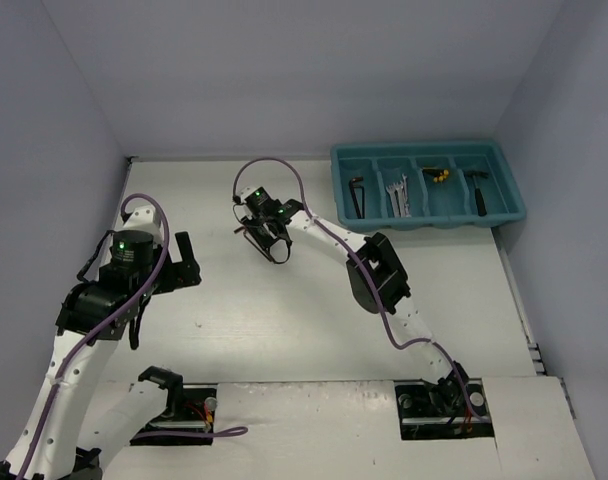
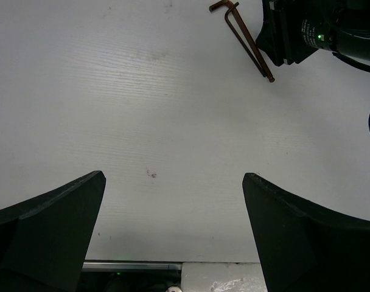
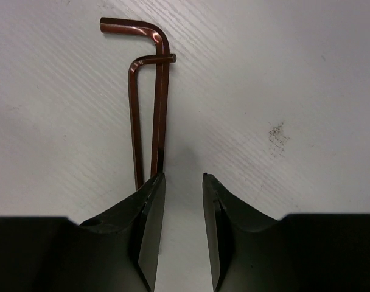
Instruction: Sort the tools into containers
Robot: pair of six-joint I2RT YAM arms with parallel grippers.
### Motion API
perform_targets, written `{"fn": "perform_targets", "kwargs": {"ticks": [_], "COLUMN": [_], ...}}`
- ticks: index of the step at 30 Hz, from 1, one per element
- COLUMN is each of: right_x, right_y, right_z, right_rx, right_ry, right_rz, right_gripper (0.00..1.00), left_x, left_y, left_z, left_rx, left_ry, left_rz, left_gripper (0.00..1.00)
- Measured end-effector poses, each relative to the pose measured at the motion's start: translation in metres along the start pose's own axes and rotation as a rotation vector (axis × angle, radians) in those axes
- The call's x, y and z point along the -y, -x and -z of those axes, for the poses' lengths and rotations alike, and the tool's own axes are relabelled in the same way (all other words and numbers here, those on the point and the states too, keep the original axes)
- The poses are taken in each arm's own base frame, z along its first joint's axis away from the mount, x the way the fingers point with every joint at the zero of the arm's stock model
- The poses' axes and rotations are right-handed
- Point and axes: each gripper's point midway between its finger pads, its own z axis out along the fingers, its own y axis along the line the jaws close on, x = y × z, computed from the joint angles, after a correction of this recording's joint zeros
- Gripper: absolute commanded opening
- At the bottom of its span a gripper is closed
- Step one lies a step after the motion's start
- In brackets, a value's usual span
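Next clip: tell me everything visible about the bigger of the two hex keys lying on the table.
The bigger hex key is a glossy reddish-brown metal L lying flat on the white table. In the right wrist view its short arm points left and its long shaft runs toward the right gripper, the end hidden behind one fingertip. The smaller key lies alongside, its short arm crossing the shaft.

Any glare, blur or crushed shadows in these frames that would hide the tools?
Right wrist: sharp; bright glints on the bend of the hex keys, the right gripper nearly black. Left wrist: table grain crisp, left gripper a flat dark silhouette. Top external: even, soft light, no glare; tools in the teal tray too small to read well.
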Motion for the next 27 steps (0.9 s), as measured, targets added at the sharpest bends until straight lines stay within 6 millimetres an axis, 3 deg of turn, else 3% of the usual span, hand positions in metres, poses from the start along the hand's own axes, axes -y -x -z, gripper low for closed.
{"fn": "perform_targets", "kwargs": {"ticks": [12,27], "right_x": [-0.007,-0.004], "right_y": [-0.003,-0.002], "right_z": [-0.013,-0.011], "right_rx": [0.011,0.039], "right_ry": [0.028,-0.007], "right_rz": [-0.028,-0.12], "right_gripper": [0.25,0.26], "left_x": [0.0,0.0], "left_y": [-0.001,-0.001], "left_z": [-0.002,-0.003], "left_rx": [-0.009,-0.014], "left_ry": [0.003,0.005], "left_rz": [-0.001,-0.001], "left_gripper": [0.96,0.95]}}
